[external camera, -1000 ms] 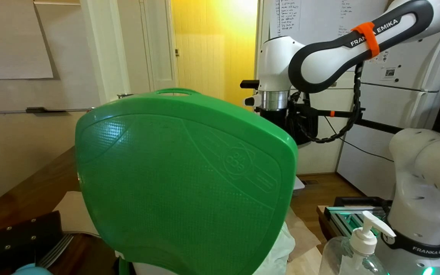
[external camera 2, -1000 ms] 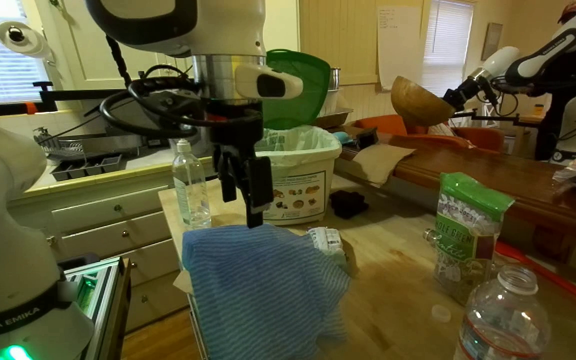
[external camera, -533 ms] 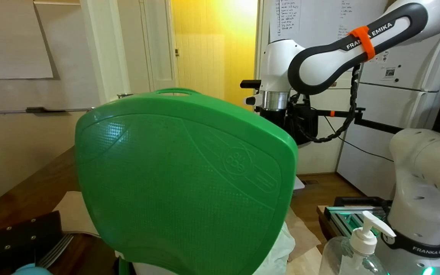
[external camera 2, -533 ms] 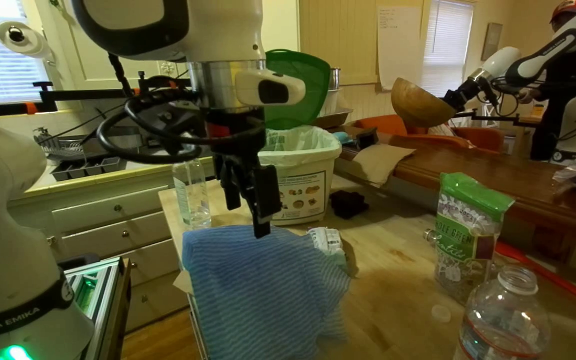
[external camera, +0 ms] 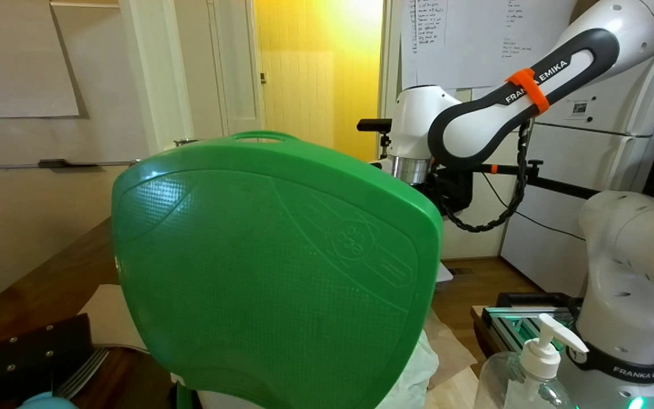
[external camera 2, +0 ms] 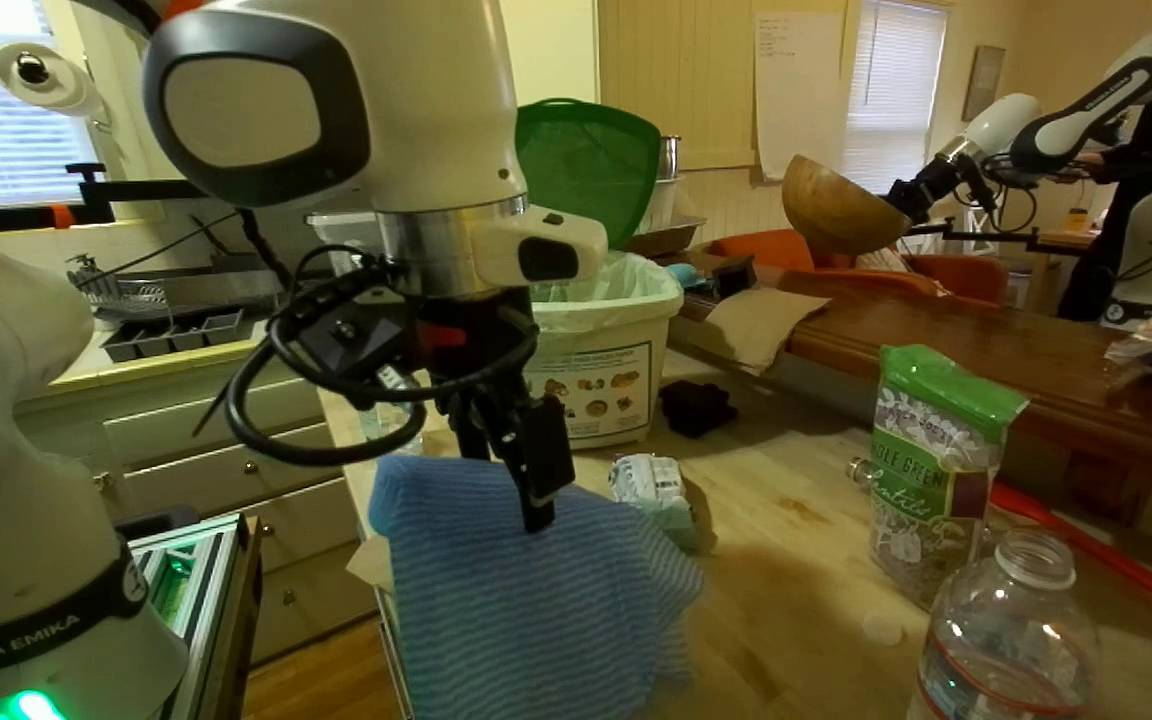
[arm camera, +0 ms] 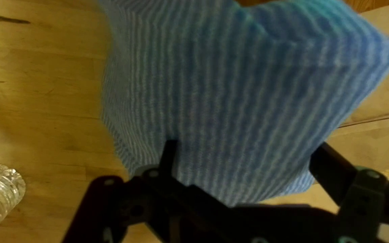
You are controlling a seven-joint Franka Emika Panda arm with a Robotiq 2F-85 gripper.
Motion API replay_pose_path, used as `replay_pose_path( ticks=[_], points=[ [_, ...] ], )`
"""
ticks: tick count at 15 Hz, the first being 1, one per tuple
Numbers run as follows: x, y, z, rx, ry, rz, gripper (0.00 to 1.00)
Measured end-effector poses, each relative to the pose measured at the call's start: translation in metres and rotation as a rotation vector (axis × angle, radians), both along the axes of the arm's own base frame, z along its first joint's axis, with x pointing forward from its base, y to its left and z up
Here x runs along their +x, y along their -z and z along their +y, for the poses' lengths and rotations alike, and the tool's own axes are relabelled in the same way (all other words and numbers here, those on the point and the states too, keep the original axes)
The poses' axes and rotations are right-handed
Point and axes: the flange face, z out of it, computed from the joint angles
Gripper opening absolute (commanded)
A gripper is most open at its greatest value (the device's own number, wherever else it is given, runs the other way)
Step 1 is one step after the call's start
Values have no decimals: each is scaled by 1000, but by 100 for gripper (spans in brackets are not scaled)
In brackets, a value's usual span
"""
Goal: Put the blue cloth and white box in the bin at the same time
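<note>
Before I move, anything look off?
The bottle, lower right in an exterior view, stands uncapped. A small pale disc, possibly its cap, lies loose on the table near it. Uncapped, it could spill any contents if knocked. The raised lid on the bin suits the task, so I wouldn't call that odd.

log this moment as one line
gripper: open over blue cloth, contact unclear | white crumpled item: beside cloth | bin: lid raised | cloth: not yet binned
</note>
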Motion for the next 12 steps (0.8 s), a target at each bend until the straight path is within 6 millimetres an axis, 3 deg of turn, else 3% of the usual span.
replay_pose_path(
  ticks=[6,12],
  points=[
    [-2,19,-2,-11,-9,-8,100],
    [-4,22,-7,-22,-16,-1,100]
  ],
)
